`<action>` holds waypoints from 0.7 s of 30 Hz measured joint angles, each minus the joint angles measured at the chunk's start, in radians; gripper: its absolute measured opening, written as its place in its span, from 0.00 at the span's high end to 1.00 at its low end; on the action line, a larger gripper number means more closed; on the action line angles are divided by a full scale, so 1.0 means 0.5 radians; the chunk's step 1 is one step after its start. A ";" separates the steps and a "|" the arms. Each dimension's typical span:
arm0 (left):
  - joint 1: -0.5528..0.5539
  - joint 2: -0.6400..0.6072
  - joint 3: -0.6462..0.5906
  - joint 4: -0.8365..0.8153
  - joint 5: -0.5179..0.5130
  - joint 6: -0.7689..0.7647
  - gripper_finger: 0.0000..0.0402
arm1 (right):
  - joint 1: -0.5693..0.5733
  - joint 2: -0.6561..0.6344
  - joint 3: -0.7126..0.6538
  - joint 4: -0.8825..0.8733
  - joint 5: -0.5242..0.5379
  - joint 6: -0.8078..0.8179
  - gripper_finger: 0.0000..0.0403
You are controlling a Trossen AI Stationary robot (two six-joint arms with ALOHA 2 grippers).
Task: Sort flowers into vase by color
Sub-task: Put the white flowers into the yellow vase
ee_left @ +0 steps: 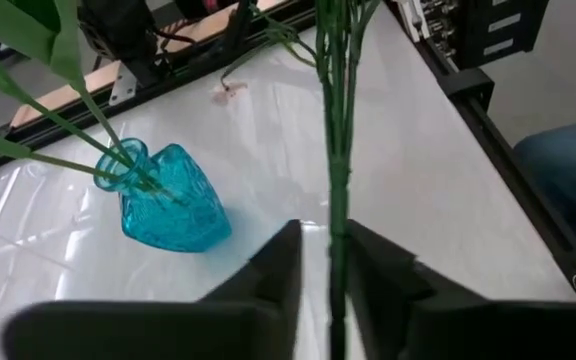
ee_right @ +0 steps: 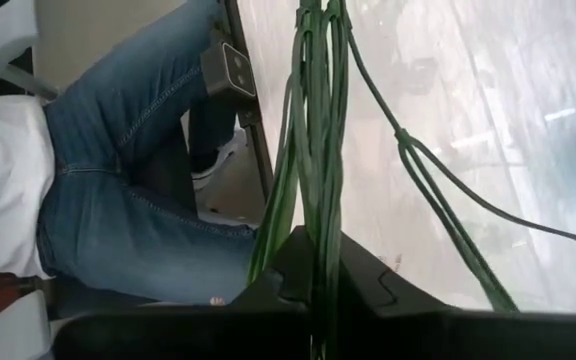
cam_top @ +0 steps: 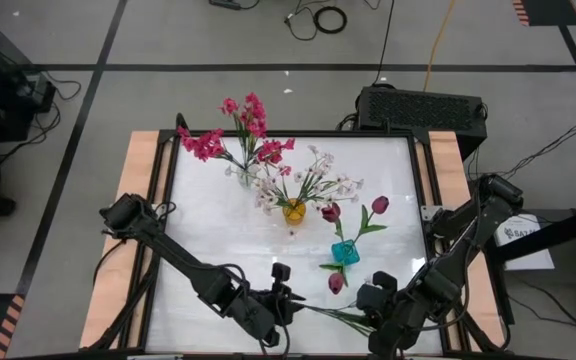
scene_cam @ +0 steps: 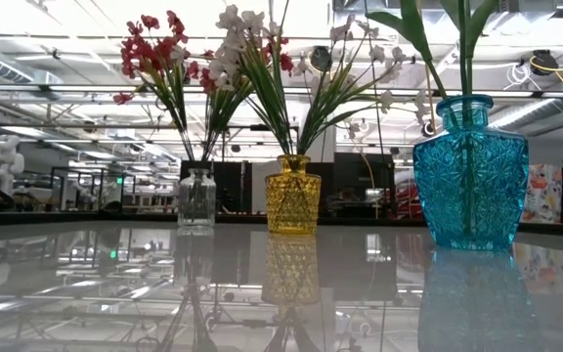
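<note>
Near the table's front edge a green flower stem [cam_top: 333, 313] runs roughly level between my two grippers; which blossom it carries I cannot tell. My left gripper [cam_top: 288, 302] is closing on one end and my right gripper [cam_top: 372, 308] is shut on the other. Behind them stands a teal vase [cam_top: 345, 252] with maroon buds [cam_top: 379, 205]. Farther back are a yellow vase [cam_top: 294, 210] with white flowers [cam_top: 318, 180] and a clear vase [cam_top: 245, 176] with magenta flowers [cam_top: 253, 115]. My left gripper [ee_left: 325, 235] has the thin green stem [ee_left: 336, 205] between its two fingers, which lie across it. The stem runs on away from the fingers, clear of the table. My right gripper [ee_right: 313, 245] pinches a bundle of several green strands [ee_right: 318, 200] between its two fingers. The strands run straight on away from the fingers, and one thinner branch [ee_right: 438, 190] splays off to the side.
A person in jeans [ee_right: 138, 190] sits right at the table's near edge beside my right arm. A small pale scrap [ee_left: 230, 92] lies on the white top beyond the teal vase [ee_left: 168, 200]. A black box [cam_top: 423, 108] sits behind the far right corner.
</note>
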 joint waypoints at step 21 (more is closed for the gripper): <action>-0.160 -0.238 -0.001 -0.425 0.108 -0.130 0.97 | 0.033 -0.125 0.000 0.004 0.164 -0.222 0.53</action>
